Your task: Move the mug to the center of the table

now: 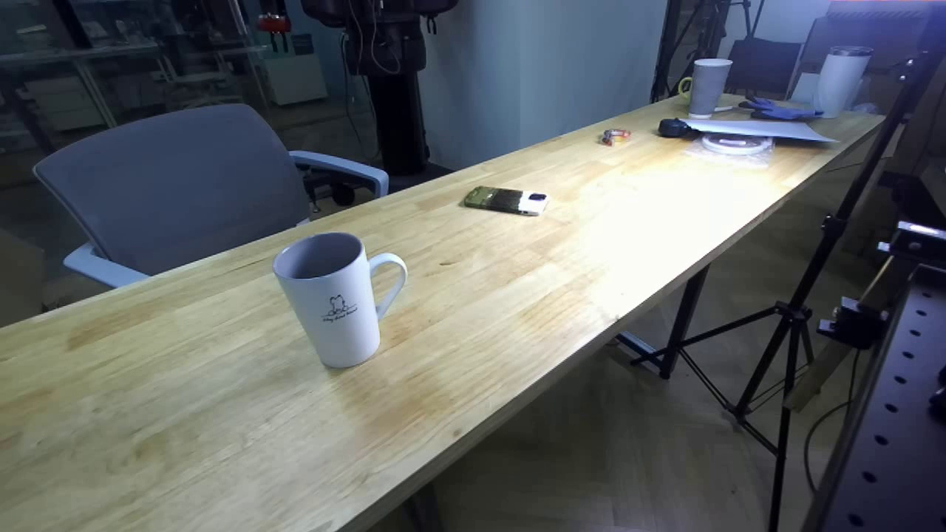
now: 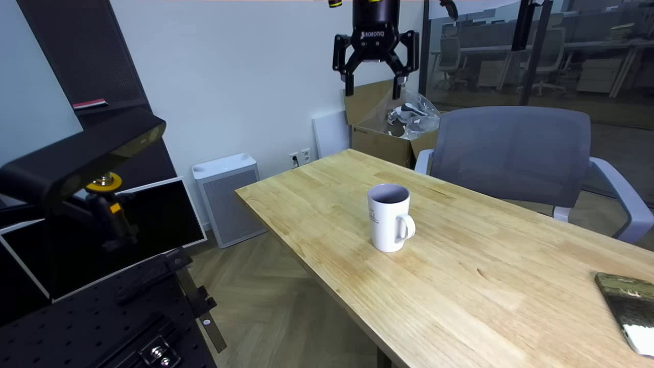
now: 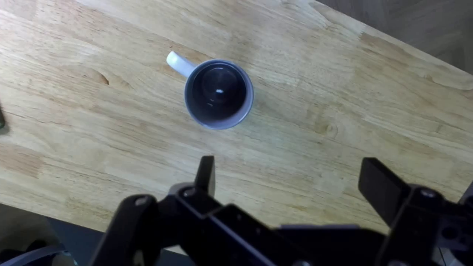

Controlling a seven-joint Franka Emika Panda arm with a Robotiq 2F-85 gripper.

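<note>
Butcher-block tabletop (image 1: 185, 443), long, narrow, pale wood; neither exterior view holds its whole length, and glare washes out the grain partway along.

Office chair (image 2: 513, 153), grey mesh back, beside one long edge.

Robotiq gripper (image 2: 373, 92), two-finger, black, pointing down; jaws spread wide, nothing between them; in an exterior view the arm above is lost past the top edge.

Ceramic mug (image 3: 219, 94), white, upright, long axis vertical, near one end of the tabletop, below the gripper and apart from it. In the wrist view it lies beyond the fingertips (image 3: 204, 173) and left of the gap's middle; the next move, presumably, takes up that offset before descending. Foot hidden there.

Smartphone (image 2: 626, 306), patterned case, flat, well apart from the mug; one side cut off in an exterior view.

Loop handle (image 3: 180, 64), on the mug, pointing up and left in the wrist view; may foul a finger on closing.

Logo (image 1: 338, 307), black, lettering too fine to read.
</note>
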